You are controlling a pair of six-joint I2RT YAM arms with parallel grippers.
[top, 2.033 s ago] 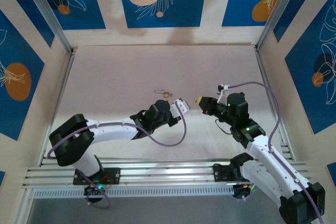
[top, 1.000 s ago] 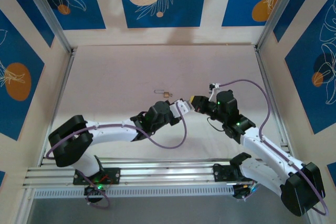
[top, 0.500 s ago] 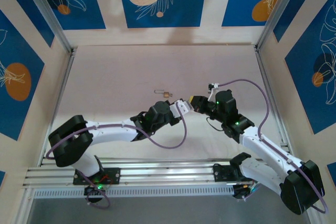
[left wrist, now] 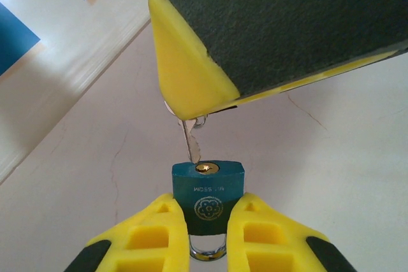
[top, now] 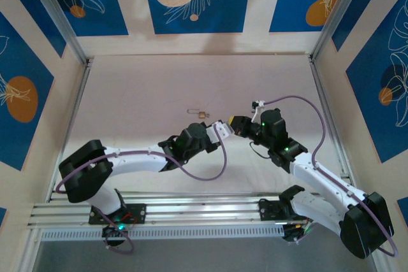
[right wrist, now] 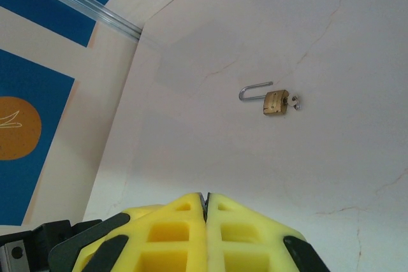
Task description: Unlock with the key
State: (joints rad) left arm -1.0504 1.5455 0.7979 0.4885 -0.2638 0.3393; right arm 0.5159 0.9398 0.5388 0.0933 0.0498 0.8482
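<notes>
My left pincer (left wrist: 208, 204) clamps the small teal metal padlock (left wrist: 207, 189) by its flanks, lower centre; my right pincer (right wrist: 206, 197) pinches the thin silver key (left wrist: 190, 143) by its head; both look rigid, slick

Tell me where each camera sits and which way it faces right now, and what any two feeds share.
Top external: above and behind the bases, looking down on the table; both arms show, left gripper and right gripper close together mid-table.
Left wrist: on the left arm, looking along its fingers clamping a teal padlock, key tip at its keyhole face.
Right wrist: on the right arm, looking past its shut fingers at a brass padlock.
Shared: top external also shows the brass padlock.
</notes>
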